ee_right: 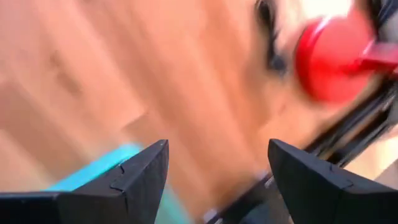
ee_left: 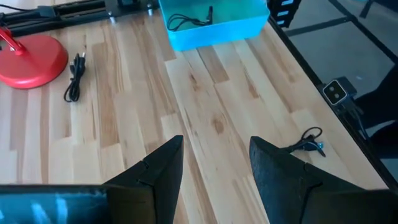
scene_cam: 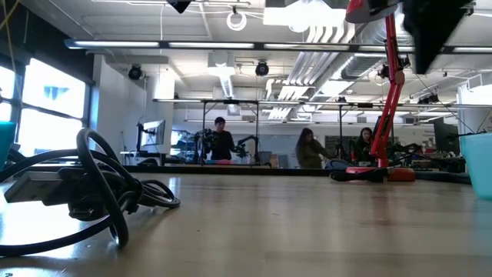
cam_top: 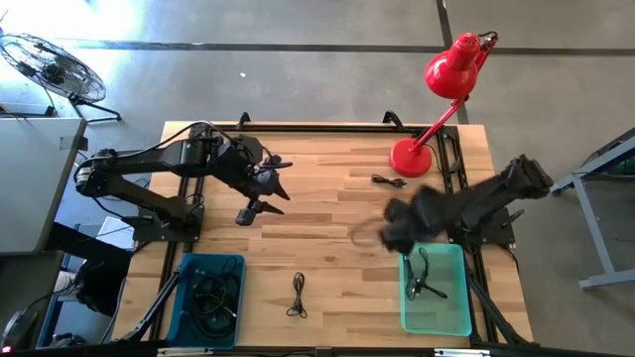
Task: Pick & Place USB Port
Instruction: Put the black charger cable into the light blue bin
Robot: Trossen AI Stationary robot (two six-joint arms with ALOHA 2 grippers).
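Bare surface [cam_top: 327,213] lies between the left claw [cam_top: 260,195] and right claw [cam_top: 397,236]; the lamp [cam_top: 410,159] stands just beyond the right claw.

No readable text in any view.
No label, brand, number or sign can be made out on the table [cam_top: 327,218], the bins or the red lamp [cam_top: 437,99]; anything in the room beyond is too small to tell.

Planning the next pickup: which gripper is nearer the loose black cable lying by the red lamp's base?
Right. The right gripper hovers open just toward the table's front from the cable, behind the green bin. The left gripper is open too, well across the table on the other side.
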